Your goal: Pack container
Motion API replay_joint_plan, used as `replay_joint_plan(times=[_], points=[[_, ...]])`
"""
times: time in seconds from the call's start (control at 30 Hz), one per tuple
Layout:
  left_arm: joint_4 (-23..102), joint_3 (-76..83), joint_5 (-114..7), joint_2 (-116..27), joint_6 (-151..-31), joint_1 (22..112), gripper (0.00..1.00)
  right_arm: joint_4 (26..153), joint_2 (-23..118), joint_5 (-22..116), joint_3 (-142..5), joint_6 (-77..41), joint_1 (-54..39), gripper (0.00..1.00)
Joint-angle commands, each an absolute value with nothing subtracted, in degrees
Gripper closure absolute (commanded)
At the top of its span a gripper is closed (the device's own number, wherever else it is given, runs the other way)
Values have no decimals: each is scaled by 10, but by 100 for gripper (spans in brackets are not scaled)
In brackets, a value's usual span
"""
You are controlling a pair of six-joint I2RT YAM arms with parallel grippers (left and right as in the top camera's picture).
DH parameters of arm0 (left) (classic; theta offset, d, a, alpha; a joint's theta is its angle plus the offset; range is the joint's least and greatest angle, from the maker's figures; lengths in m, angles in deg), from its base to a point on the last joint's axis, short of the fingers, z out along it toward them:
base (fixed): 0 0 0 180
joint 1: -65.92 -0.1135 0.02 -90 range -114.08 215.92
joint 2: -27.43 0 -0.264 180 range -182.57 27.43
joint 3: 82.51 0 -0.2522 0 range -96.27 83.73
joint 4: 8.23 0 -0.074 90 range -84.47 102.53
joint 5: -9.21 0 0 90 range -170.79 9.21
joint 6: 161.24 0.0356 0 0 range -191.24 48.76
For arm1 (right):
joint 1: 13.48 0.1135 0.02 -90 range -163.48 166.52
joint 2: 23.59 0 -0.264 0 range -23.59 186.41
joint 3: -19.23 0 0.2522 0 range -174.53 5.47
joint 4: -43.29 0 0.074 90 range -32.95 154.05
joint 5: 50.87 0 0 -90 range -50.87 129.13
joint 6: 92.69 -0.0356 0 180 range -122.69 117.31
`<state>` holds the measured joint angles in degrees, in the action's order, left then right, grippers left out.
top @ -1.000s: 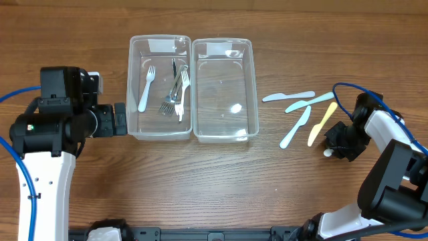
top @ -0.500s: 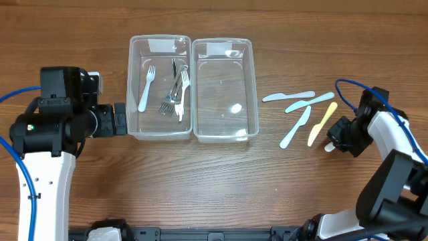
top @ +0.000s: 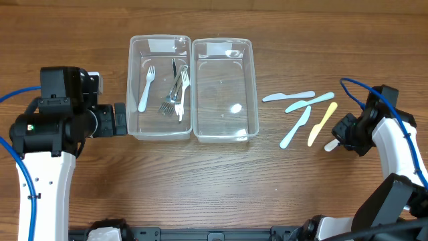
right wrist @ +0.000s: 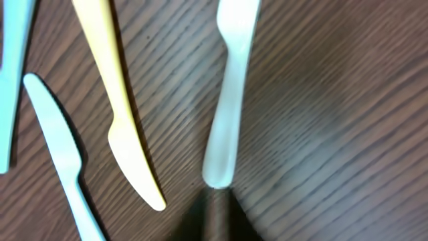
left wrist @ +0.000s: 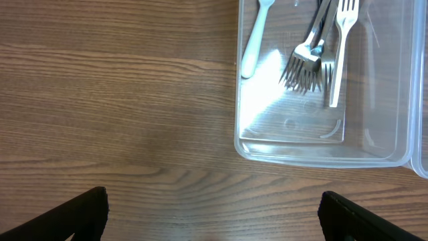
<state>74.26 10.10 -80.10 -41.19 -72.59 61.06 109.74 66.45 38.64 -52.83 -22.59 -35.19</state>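
Two containers: clear plastic tubs are set side by side on the wooden table [top: 200,187], their long walls touching; they are named here the left container [top: 132,100] and the right container [top: 221,80].
Left container contents: a pale plastic fork [top: 146,88] is laid along the left part. A cluster of metal forks [top: 171,95] is piled just beside it, tines toward the lower edge of the overhead view, and a white fork [top: 184,90] is laid against that cluster.
Knives: five plastic knives are laid on the table, well to the right of the right container. A white knife [top: 288,96] is placed farthest back, with a light blue knife [top: 311,102] just beside it. A pale blue knife [top: 295,127] and a yellow knife [top: 322,123] are set nearer the front, and a second white knife [top: 331,144] is closest to the right arm.
Left gripper [top: 120,119]: it is held just beside the outer wall of the left container. In the left wrist view its fingers [left wrist: 80,214] are seen spread wide over bare wood.
Right gripper [top: 346,130]: it is held low at one end of the second white knife. Whether the knife is touched cannot be told. Only a dark blur is shown at the bottom edge of the right wrist view, so whether the jaws are spread or pressed together cannot be told.
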Motion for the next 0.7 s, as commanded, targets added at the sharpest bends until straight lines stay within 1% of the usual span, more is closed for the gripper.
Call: replay_joint_plan(times=[0.0,0.03,0.1,0.23,0.4,0.67], points=[[742,104,-797,-411,-718,610,0,1080,656,377,-543,-222,-353,58],[743,104,-797,-411,-718,610,0,1075,657,377,-543,-222,-353,51],[742,104,-797,-411,-718,610,0,1069,662,377,-543,-222,-353,49],[742,104,-797,-411,-718,610,0,1066,681,377,-543,-224,-353,41],[742,104,-797,-411,-716,610,0,1064,729,377,-543,-229,-353,38],[742,104,-797,-411,-714,610,0,1048,782,377,-543,-229,-353,38]])
